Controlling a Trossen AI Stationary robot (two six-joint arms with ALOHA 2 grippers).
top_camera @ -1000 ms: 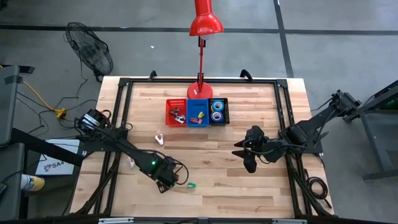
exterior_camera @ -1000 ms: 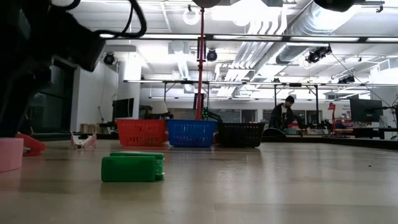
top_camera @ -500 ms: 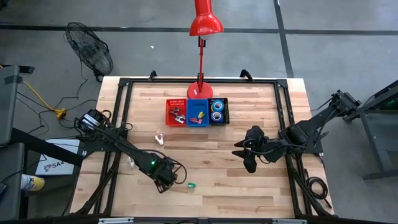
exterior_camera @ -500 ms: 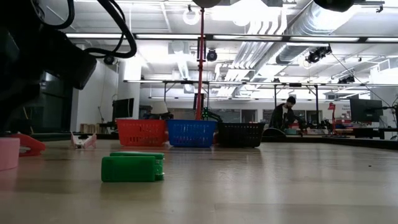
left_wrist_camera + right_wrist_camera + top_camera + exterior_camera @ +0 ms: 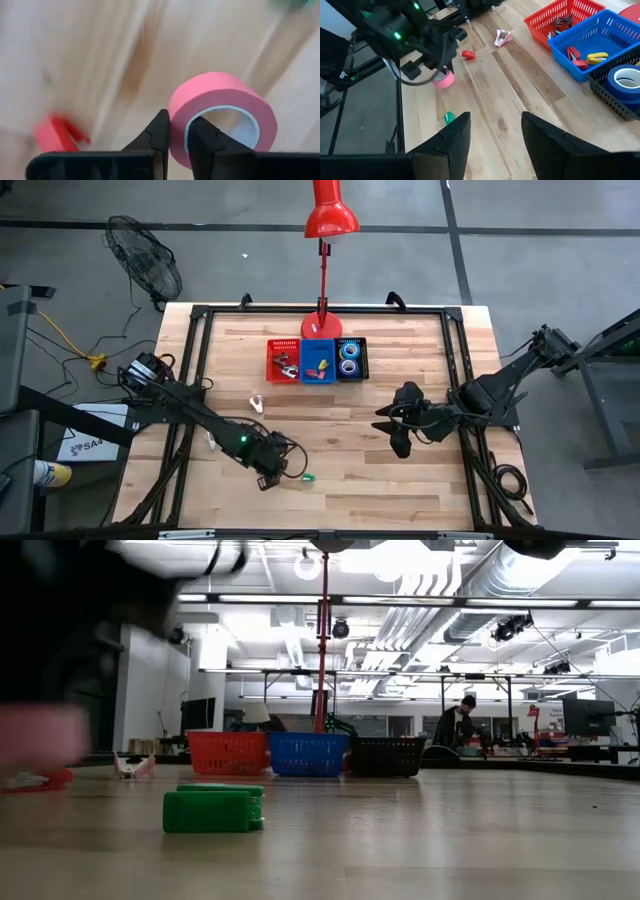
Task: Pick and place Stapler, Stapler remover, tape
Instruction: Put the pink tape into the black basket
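The left gripper (image 5: 178, 135) has its jaws pinching the wall of a pink tape roll (image 5: 220, 117), held near the front of the worktop (image 5: 400, 490), close to a small green stapler (image 5: 308, 477). The right gripper (image 5: 492, 135) hovers mid-worktop with jaws spread, well apart from the bins (image 5: 316, 361)

Pink tape roll (image 5: 220, 117) pinched in left hand (image 5: 177, 132), lifted.
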